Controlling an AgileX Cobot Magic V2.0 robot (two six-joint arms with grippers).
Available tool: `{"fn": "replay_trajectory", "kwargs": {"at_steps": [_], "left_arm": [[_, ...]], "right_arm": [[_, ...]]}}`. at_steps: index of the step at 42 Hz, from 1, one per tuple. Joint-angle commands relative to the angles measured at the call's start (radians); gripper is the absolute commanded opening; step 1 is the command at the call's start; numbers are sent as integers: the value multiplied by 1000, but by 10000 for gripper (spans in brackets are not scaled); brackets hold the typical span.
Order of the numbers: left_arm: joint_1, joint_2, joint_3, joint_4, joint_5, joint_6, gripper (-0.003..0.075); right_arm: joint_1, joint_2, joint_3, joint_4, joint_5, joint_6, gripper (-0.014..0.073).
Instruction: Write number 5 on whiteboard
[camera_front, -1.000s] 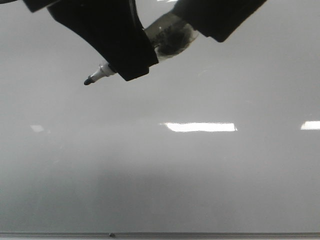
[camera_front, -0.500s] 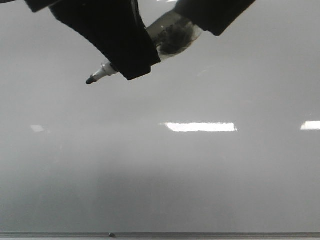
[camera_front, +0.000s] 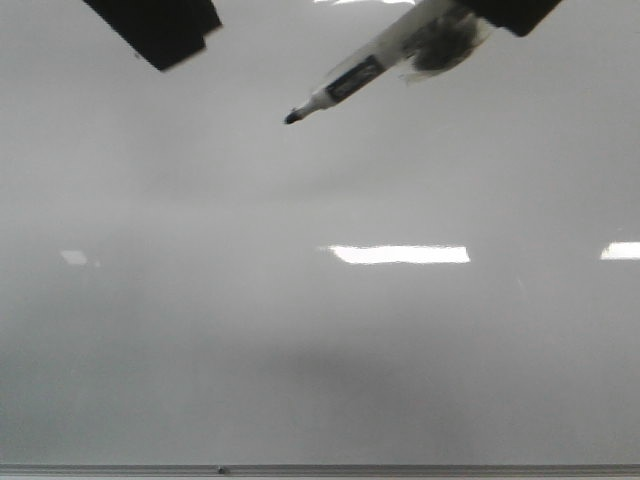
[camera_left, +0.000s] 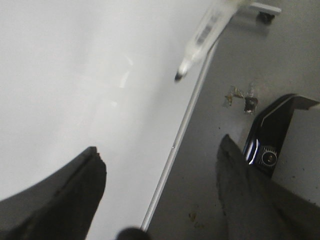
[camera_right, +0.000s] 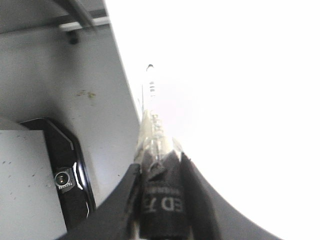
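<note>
Right claw (camera_right: 159, 172) grips marker (camera_front: 350, 80); camera (camera_left: 267, 157) wrist-only.

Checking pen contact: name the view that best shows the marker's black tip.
Front view: the white marker's black tip stands sharp against the pale-grey whiteboard. Left wrist view shows it small and blurred; right wrist view washes it out.

Whiteboard (camera_front: 300, 350): glossy pale grey with bright white reflections, thin grey metal edge; surface beside it in the wrist views: dull grey. Marker (camera_front: 370, 68) between the right gripper's (camera_right: 159, 200) black fingers: white barrel, dark label, black tip; left gripper (camera_left: 160, 165): black.
</note>
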Motion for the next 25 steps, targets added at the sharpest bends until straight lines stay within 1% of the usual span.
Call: {"fn": "replay_trajectory", "kwargs": {"at_steps": [1,4,8,11,13,16,20,22,25], "left_arm": [[53,-99,4,-7,-32,-71,461],[91,-151,40,-7,-32,-102,461],[128,-203,88,-7,-36,-109,461],[155,-242,124,-7,-59,-109,461],[168,-262,143,-7,-76,-109,461],[181,-280,159,-7,-99,-109,461],[184,-289,168,-7,-128,-109,461],[184,-289,168,-7,-136,-109,461],[184,-289,168,-7,-148,-109,461]], "right_arm": [[-62,-67,-34,-37,-34,111,-70],[-110,-103,-33,-62,-34,205,-70],[-169,-160,-13,-64,-33,334,-70],[-201,-209,44,-64,-85,407,-70],[-210,-247,104,-64,-152,446,-70],[-212,-301,210,-64,-349,485,-70],[-212,-328,341,-62,-591,485,-70],[-212,-328,383,-62,-669,485,-70],[-212,-311,415,-62,-735,485,-70]]}}
